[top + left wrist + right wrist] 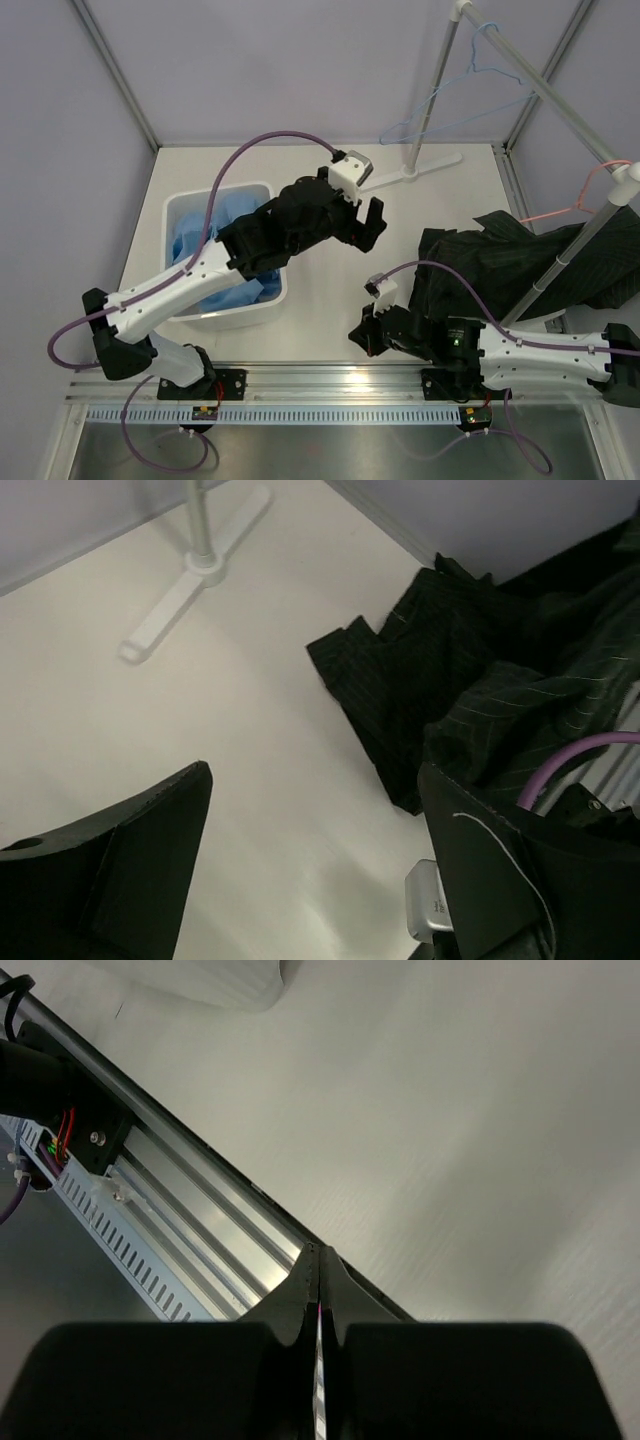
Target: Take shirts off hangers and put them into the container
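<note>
Only the top view shows the blue shirt (225, 235) bunched in the basket (215, 192), whose long side runs front to back. The black shirt (480, 255) hangs from the rack at right. The left gripper (365, 225) gapes wide, empty; the right gripper (318, 1280) is pinched together on nothing.

Bare surface (320, 295) between container (240, 315) and hanging black shirt (480, 260) offers passage; rack foot (435, 162) and slanted pole (585, 235) obstruct the right side.
</note>
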### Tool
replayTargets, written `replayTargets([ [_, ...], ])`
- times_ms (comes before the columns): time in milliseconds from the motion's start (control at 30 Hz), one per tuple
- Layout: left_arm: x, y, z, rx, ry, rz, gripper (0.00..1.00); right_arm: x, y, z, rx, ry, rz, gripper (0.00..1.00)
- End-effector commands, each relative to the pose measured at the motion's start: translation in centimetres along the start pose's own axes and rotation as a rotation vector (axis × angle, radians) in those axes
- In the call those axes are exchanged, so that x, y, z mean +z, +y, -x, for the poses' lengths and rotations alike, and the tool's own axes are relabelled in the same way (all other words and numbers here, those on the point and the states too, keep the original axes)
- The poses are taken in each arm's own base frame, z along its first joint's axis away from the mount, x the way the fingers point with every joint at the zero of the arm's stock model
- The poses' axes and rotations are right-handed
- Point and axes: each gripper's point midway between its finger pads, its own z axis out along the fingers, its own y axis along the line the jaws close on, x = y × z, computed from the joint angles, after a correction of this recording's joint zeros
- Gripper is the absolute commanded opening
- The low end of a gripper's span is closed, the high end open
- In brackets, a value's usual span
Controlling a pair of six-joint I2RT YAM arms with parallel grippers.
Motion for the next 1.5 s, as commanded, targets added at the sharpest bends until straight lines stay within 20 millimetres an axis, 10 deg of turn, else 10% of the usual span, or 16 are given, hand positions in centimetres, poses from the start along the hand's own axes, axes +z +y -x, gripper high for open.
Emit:
replayTargets([
  [0,0.1,-5.2,6.1,0.063,-0.179,-0.253,0.89,-0.3,0.8,0.4,0.113,-0.063,0.026,0.0],
  [467,1.9,-15.2,5.7,0.235,-0.209,-0.729,0.92,-2.2,0.6,0.9,0.086,-0.097,-0.001,0.0],
  [1000,8.6,-18.0,2.8,0.217,-0.067,-0.809,0.92,-2.9,1.4,1.2,0.069,-0.106,-0.012,0.0],
  [1167,9.7,-18.6,2.8,0.185,-0.052,-0.831,0.31,-2.9,1.3,1.2,0.069,-0.108,-0.018,0.0],
  [1200,9.9,-18.4,2.9,0.175,-0.053,-0.829,0.0,-3.0,1.3,1.2,0.065,-0.108,-0.018,0.0],
  [1467,7.0,-18.0,8.8,0.15,-0.249,-0.808,0.0,-2.5,1.3,0.8,0.045,-0.091,-0.031,0.0],
])
